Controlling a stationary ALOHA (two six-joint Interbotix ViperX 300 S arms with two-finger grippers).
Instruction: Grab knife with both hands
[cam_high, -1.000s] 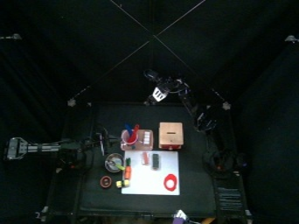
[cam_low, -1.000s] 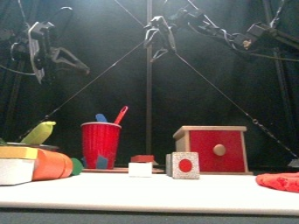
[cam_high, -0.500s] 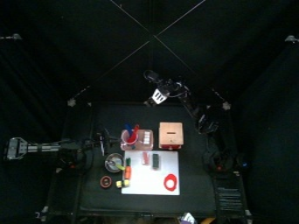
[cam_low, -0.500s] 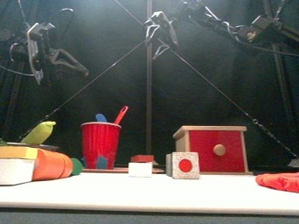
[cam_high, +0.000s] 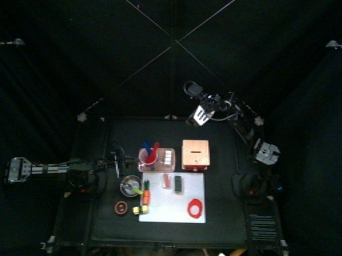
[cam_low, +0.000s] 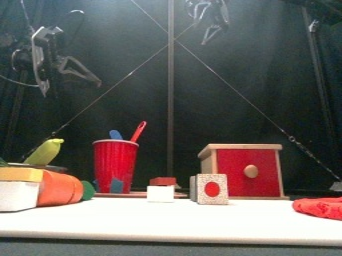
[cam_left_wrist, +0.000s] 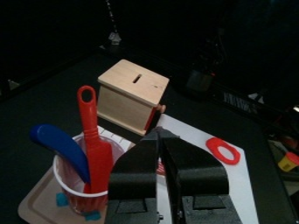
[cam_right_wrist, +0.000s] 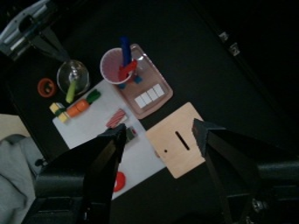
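The knife (cam_left_wrist: 91, 131) is a red utensil standing handle-up in a red cup (cam_left_wrist: 84, 188), beside a blue utensil (cam_left_wrist: 59, 147). In the front view the knife (cam_low: 136, 131) leans out of the cup (cam_low: 115, 165). My left gripper (cam_left_wrist: 160, 166) hovers just beside the cup, raised above the table, its jaws a narrow slit apart with nothing between them. High over the table's back, my right gripper (cam_right_wrist: 163, 162) stands wide open and empty. It looks down on the cup (cam_right_wrist: 121, 66) from far off, and shows at the top of the front view (cam_low: 207, 14).
A wooden box (cam_high: 199, 154) with a red front (cam_low: 242, 170) stands right of the cup. A white mat (cam_high: 174, 205) holds a red ring (cam_high: 197, 208) and small blocks. A red cloth (cam_low: 321, 207) lies at the right and orange and yellow toys (cam_low: 51, 186) at the left.
My right arm has swung rightward and risen higher, still wide open. The left arm and the things on the table have not moved.
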